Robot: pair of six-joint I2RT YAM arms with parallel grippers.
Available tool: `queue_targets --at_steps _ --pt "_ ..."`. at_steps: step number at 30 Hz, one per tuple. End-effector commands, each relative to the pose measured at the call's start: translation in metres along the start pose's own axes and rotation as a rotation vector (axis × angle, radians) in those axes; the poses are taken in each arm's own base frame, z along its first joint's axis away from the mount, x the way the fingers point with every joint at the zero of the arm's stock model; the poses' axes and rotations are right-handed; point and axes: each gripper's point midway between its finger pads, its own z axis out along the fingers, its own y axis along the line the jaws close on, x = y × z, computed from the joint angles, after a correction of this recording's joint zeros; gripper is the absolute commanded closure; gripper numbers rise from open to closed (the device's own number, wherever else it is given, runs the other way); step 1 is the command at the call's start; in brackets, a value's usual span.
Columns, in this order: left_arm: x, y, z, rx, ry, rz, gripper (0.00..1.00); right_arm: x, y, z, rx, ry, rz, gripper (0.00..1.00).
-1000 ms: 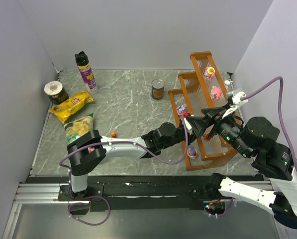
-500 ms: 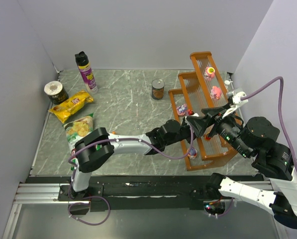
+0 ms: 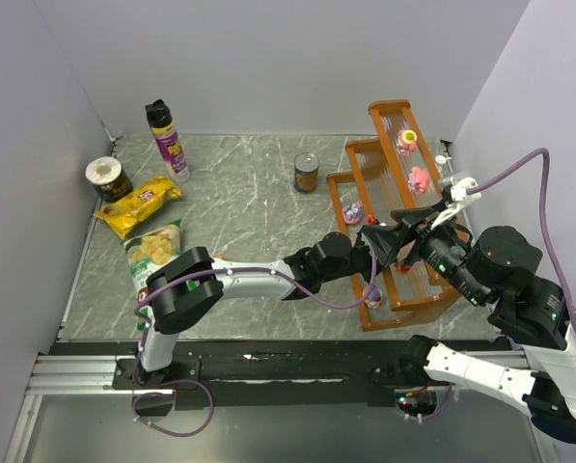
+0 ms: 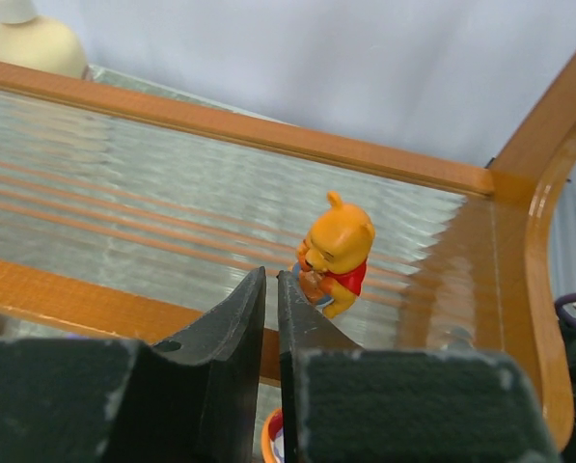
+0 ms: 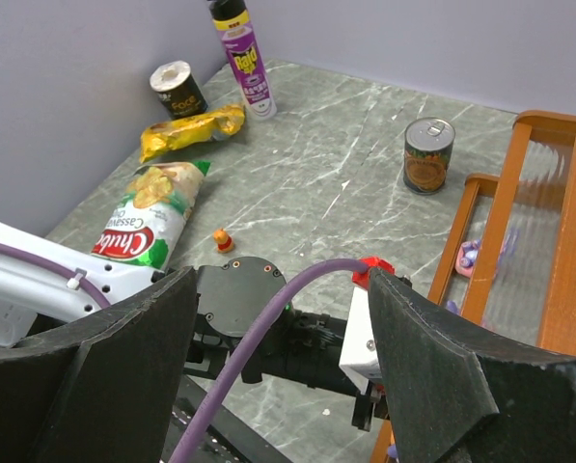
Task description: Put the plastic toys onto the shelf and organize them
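The orange-brown shelf [image 3: 389, 106] stands at the right; its ribbed tier fills the left wrist view [image 4: 172, 145]. A yellow bear figurine in a red shirt [image 4: 338, 253] stands on that tier. My left gripper [image 4: 271, 275] is shut to a thin slit, empty, its tip just left of the bear; in the top view it [image 3: 370, 234] reaches over the lower tiers. Pink toys [image 3: 406, 142] [image 3: 420, 178], a purple one [image 3: 353, 212] and one on a round base [image 3: 372, 294] sit on the shelf. A small orange toy [image 3: 220, 259] lies on the table. My right gripper [image 5: 280, 280] is open and empty above the left arm.
A can [image 3: 307, 173] stands left of the shelf. A spray can [image 3: 168, 140], a dark roll [image 3: 108, 177], a yellow snack bag [image 3: 138, 204] and a green snack bag [image 3: 154, 246] lie at the far left. A cream knob [image 4: 27, 39] shows beyond the shelf.
My left arm has come down a little over the shelf. The right arm has not moved.
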Motion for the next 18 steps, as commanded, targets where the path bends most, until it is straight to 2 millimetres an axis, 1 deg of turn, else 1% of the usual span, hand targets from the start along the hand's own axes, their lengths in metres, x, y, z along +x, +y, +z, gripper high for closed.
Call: queue_targets --at_steps 1,4,12,18 --pt "-0.0233 -0.0121 0.0005 0.065 -0.065 0.009 0.84 -0.0032 -0.0006 0.0000 0.006 -0.021 0.014 0.22" --pt "-0.0213 -0.0145 -0.0003 0.075 -0.060 0.008 0.84 -0.0025 -0.0012 0.0006 0.009 -0.021 0.014 0.22" --pt "-0.0212 -0.0127 -0.0043 0.066 -0.060 0.004 0.84 -0.0023 -0.0008 0.0008 0.007 -0.022 0.016 0.22" --pt "-0.0222 -0.0084 -0.0059 0.041 -0.069 0.002 0.81 -0.0012 -0.0016 0.0015 0.013 -0.019 0.016 0.22"
